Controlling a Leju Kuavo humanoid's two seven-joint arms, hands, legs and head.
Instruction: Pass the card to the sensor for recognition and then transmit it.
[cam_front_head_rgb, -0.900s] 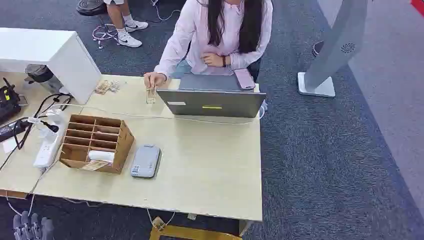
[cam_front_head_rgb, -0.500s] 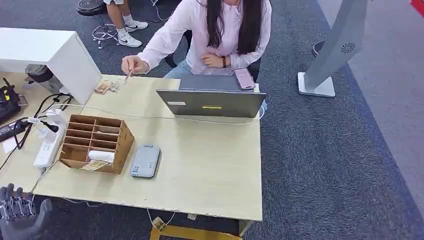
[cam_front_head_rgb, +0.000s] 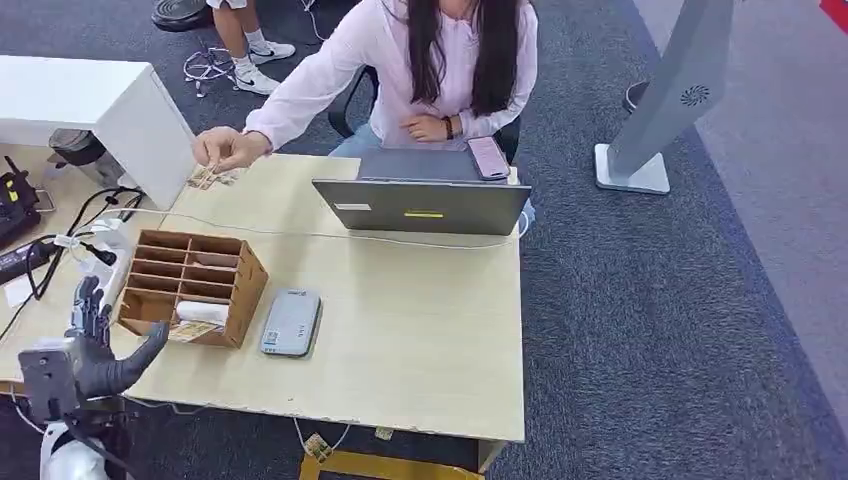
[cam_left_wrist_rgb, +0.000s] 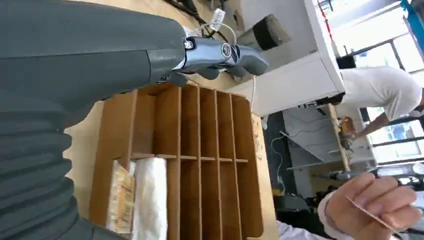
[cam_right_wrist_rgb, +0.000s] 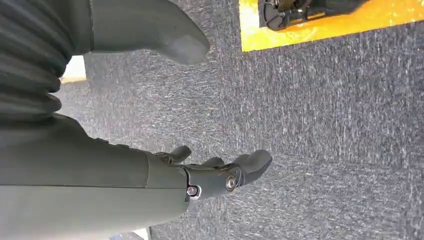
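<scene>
Left hand raised at near left table edge, fingers spread, holding nothing; presumably poised to receive. Card pinched in person's hand at far left, well apart from robot. Sensor flat beside wooden organizer, within reach. Right hand hanging over carpet, fingers apart, holding nothing.

Pale wood table occupied by slotted wooden box, grey sensor, laptop, power strip.
</scene>
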